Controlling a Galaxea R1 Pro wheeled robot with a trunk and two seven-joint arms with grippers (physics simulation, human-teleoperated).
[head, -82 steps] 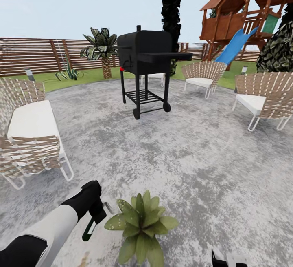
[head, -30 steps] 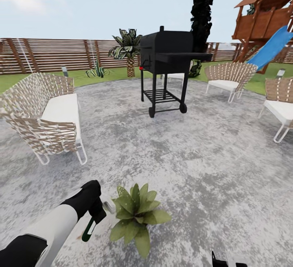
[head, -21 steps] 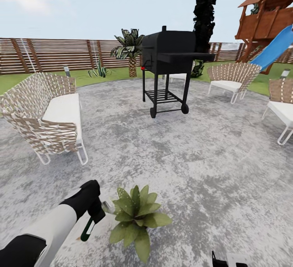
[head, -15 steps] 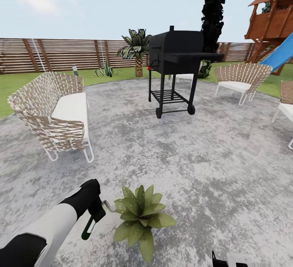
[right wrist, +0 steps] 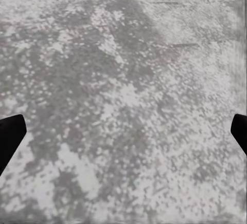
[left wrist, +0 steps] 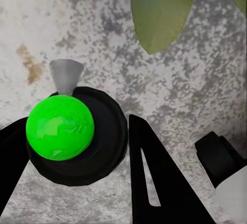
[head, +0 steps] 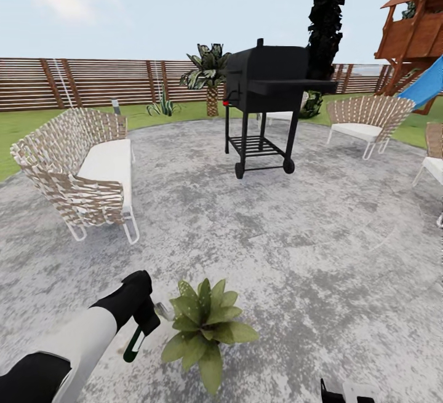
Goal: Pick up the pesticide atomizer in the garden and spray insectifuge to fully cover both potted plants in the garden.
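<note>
One potted plant [head: 206, 332] sits low in the head view on the mottled grey stone patio [head: 295, 237], its speckled leaves spread just beside the left gripper [head: 146, 323]. That gripper is clamped on the pesticide atomizer [head: 134, 344], whose dark-green bottle hangs down and whose pale spray head points toward the plant. On the patio's left stands a woven sofa [head: 83, 172] with a white cushion; a black grill [head: 264, 107] on wheels stands near the middle, with woven chairs [head: 366, 120] to its right. Behind them runs green lawn [head: 24, 123] up to a brown slatted fence [head: 92, 83], with a palm [head: 209, 74], a tall dark tree [head: 326, 21] and a wooden playhouse [head: 415, 27] with a blue slide.

In the left wrist view the atomizer [left wrist: 72, 131] is seen end-on between the dark fingers [left wrist: 154, 178], its bright green top facing the camera and the grey nozzle jutting past it. Green leaves of the plant [left wrist: 162, 8] hang over the speckled paving [left wrist: 206, 80].

In the right wrist view there is grey blotched stone [right wrist: 123, 100], with the right gripper's [right wrist: 123, 131] two dark fingertips [right wrist: 10, 136] at opposite edges, spread wide and holding nothing.
</note>
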